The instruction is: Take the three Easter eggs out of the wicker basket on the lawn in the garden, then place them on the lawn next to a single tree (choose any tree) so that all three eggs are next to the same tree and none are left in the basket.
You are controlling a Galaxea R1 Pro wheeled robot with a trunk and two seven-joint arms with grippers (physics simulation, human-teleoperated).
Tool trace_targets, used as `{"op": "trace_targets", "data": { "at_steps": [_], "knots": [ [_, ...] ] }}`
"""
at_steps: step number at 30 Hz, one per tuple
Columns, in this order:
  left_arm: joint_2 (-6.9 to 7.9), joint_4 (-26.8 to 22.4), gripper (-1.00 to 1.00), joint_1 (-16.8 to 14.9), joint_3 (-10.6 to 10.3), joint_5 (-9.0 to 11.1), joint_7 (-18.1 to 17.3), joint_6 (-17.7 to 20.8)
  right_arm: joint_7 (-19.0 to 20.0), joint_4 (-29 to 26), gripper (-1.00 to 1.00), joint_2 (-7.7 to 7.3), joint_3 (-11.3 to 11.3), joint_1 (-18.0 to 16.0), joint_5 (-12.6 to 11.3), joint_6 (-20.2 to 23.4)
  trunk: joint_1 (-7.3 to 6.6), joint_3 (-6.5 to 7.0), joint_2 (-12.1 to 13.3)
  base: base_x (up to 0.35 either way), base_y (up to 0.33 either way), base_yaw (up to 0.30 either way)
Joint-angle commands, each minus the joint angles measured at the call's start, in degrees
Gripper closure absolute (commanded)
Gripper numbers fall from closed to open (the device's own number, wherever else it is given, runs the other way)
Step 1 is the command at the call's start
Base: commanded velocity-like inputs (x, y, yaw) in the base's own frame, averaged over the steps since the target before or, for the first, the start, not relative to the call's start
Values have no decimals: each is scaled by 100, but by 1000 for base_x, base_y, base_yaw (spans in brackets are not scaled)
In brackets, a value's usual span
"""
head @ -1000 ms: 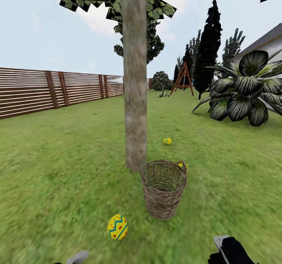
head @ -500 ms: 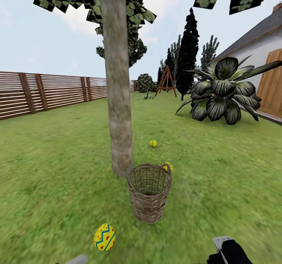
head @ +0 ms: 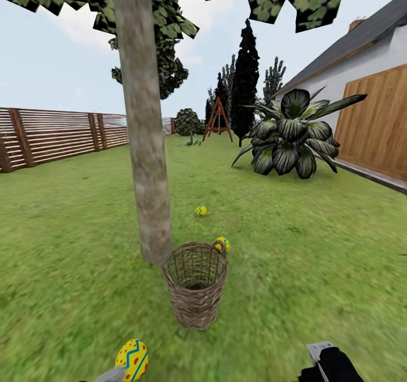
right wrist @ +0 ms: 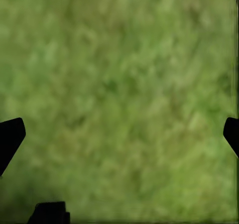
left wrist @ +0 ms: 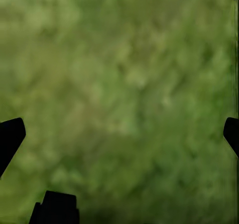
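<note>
— Both hands, your left hand [left wrist: 119,129] and right hand [right wrist: 119,129], hang spread and empty over the lawn [head: 316,240]; your view has swung right.

— Eggs?

— One egg [head: 132,359] nearest, basket [head: 195,291] apparently empty, two eggs [head: 223,244] beyond, beside the tree [head: 146,161].

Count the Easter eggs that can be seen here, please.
3. One egg lies on the grass at the near left, one is just behind the basket, and one lies farther out beyond the tree.
</note>
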Motion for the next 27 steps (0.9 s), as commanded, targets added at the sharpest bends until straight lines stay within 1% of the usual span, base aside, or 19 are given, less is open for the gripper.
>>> {"op": "trace_targets", "data": {
  "at_steps": [1,3,6,12,16,17,21,27],
  "knots": [
    [-4,-7,-100,0,37,0,-17,-37,53,-6,-100,4,-7,-4,64,19,-24,14,39,0,0,-255],
    [-8,-2,-100,0,31,2,-18,-143,53,-6,-100,2,-1,-4,65,18,-68,51,119,0,0,-250],
    [-5,5,-100,0,26,1,-50,-171,53,-4,-100,5,8,-4,74,18,-133,106,239,0,0,-243],
    [3,7,-100,0,34,11,-62,-148,53,72,-100,14,19,-4,83,18,-265,220,480,0,0,-234],
    [21,0,-100,0,45,11,-56,-22,53,96,-100,35,20,-4,87,18,-353,304,640,0,0,-219],
    [22,-1,-100,0,43,11,-51,-9,53,97,-100,44,20,-4,88,18,-353,305,640,0,0,-120],
    [24,-2,-100,0,41,11,-34,8,48,99,-100,77,20,-4,94,18,-353,306,640,0,0,90],
    [17,-2,-100,0,41,11,-32,14,26,105,-100,99,28,-4,108,18,-353,306,640,0,0,258]
  ]
}}
